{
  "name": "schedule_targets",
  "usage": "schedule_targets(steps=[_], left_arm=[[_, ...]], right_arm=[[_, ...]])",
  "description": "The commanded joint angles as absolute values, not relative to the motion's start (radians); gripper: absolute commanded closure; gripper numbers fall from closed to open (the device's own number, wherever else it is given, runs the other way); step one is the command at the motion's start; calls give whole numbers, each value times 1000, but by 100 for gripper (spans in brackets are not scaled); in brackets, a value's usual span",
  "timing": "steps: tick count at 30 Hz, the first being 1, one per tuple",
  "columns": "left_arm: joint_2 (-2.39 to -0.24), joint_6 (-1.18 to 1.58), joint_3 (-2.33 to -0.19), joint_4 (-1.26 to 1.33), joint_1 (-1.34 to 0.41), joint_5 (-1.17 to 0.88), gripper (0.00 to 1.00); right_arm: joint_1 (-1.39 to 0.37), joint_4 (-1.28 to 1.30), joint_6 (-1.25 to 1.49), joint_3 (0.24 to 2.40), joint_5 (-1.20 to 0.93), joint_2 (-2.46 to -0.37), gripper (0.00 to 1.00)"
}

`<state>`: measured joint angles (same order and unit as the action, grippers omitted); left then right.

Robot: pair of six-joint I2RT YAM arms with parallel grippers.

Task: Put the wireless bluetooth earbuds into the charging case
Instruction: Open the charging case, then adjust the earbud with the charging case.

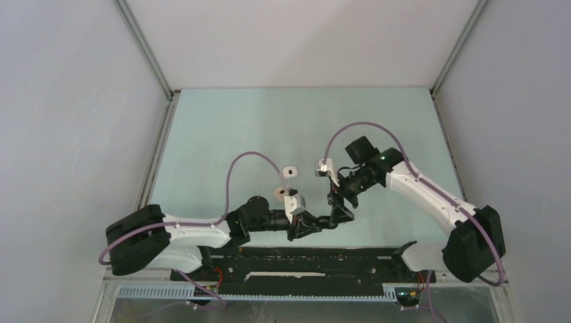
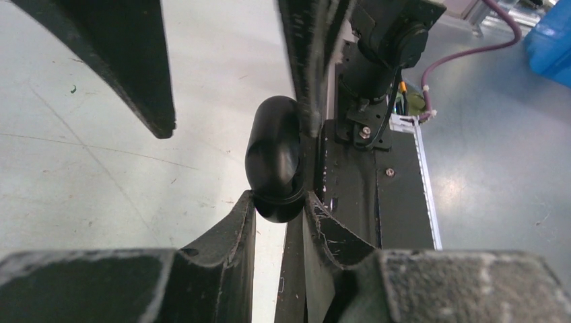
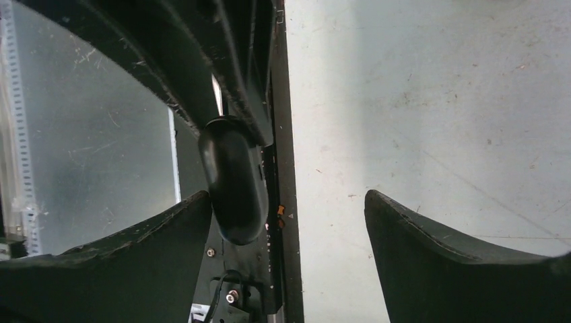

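My left gripper (image 2: 279, 196) is shut on a glossy black rounded charging case (image 2: 275, 158), pinching its lower end between the fingertips and holding it above the table. The case looks closed. My right gripper (image 3: 286, 195) is open around the same case (image 3: 232, 182), which lies against its left finger (image 3: 168, 235); the other finger stands well apart. In the top view both grippers meet near the front middle, left (image 1: 326, 221) and right (image 1: 339, 205). Two small black earbuds show in the top view.
Two small white rounded pads, each with a black earbud on it, lie on the pale green table behind the left wrist. The black base rail (image 1: 303, 259) runs along the near edge under the grippers. Grey walls and metal frame posts (image 1: 145, 47) enclose the table.
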<state>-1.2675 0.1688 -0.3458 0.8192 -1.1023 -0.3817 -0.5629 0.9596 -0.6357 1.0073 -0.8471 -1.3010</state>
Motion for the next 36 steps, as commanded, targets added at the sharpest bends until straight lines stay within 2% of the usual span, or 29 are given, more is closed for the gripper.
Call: schedule_targets(steps=[1, 7, 14, 16, 19, 25, 30, 36], left_arm=[[-1238, 103, -366, 810, -1122, -401, 98], [-1242, 94, -367, 803, -1130, -389, 98], [-1268, 109, -373, 799, -1131, -370, 98], [-1272, 126, -376, 799, -1131, -370, 99], [-1281, 143, -382, 799, -1131, -373, 99], [-1297, 177, -404, 799, -1131, -368, 99], [-1314, 218, -429, 800, -1130, -401, 99], [-1312, 244, -439, 800, -1129, -419, 100]], right_arm=[[-523, 994, -642, 1081, -925, -1364, 15], [-486, 1046, -660, 1112, -983, -1412, 16], [-465, 1088, -674, 1146, -956, -1354, 20], [-454, 1088, -682, 1154, -921, -1306, 27], [-459, 1079, -706, 1147, -847, -1235, 44], [-512, 1048, -715, 1120, -811, -1158, 66], [-600, 1031, -685, 1119, -771, -1218, 77], [-635, 1026, -687, 1120, -776, -1271, 76]])
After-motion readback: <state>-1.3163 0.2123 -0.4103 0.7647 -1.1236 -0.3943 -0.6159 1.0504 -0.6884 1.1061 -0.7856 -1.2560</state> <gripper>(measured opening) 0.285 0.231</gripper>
